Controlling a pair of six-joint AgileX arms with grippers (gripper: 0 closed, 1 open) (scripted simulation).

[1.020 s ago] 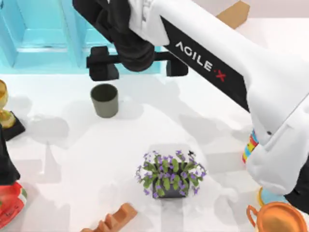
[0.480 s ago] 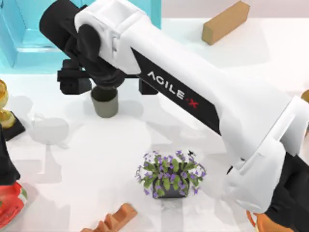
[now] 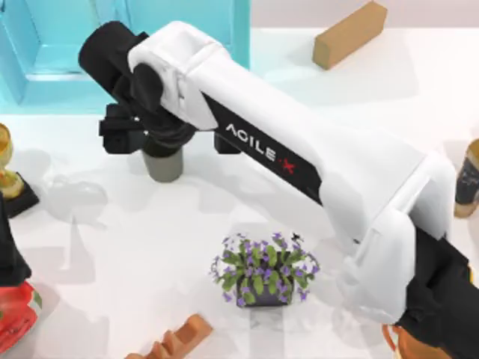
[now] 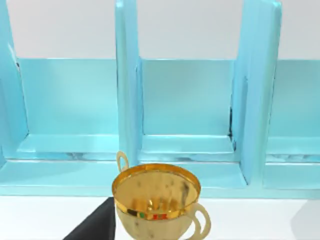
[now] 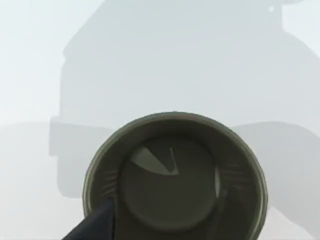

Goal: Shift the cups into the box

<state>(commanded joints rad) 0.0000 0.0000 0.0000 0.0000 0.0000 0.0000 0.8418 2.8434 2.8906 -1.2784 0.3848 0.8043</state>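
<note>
Since the earlier frames, your right arm has swung from the front of the box [image 3: 187, 30] out over the grey-olive cup [image 3: 165, 163] and dropped lower, so that the wrist now covers the rim and mouth of that cup from above.

Left side: your left arm is parked at the surface's left edge, its wrist view facing the box's divided compartments across a gold trophy cup [image 4: 156, 200]. Whether its gripper is spread or pressed together cannot be told.

Centre-left: the right gripper [image 3: 171, 138] hangs directly over the grey-olive cup with its fingers spread wide, one black finger on each side and neither touching the wall. The cup stands upright on the surface, just in front of the box's front wall. The right wrist view looks straight down into its mouth [image 5: 175, 180], roughly centred.

Judgement: the step in hand is the approach to grasp this cup. The next move calls for a short further descent, then closing on the wall without tipping it.

Right side: a brown block [image 3: 349, 34] lies well apart.
</note>
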